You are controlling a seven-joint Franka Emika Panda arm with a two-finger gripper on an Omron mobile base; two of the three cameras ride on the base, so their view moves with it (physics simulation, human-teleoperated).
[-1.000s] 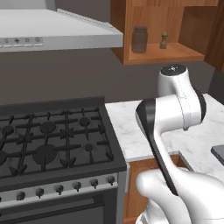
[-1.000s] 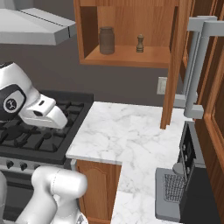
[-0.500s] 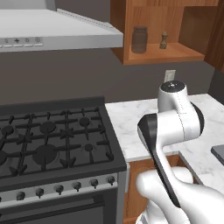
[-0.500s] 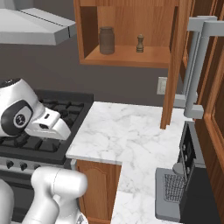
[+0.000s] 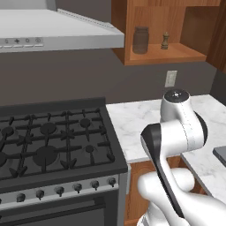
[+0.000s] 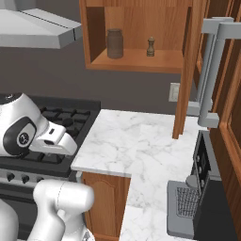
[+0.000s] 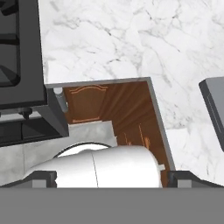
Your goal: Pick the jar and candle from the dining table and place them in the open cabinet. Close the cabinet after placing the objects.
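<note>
No readable text anywhere; small marks on the range hood (image 5: 20, 42) control strip were too tiny to make out.

The left base view looks forward and down from behind the arm, over the stove (image 5: 53, 145) toward the open cabinet (image 5: 154, 55) high on the wall. The right base view faces the same cabinet (image 6: 141, 59) and marble worktop (image 6: 141, 146) from the other side. The hand view looks steeply down, close over the worktop's (image 7: 131, 39) inner corner beside the stove (image 7: 19, 52).
</note>
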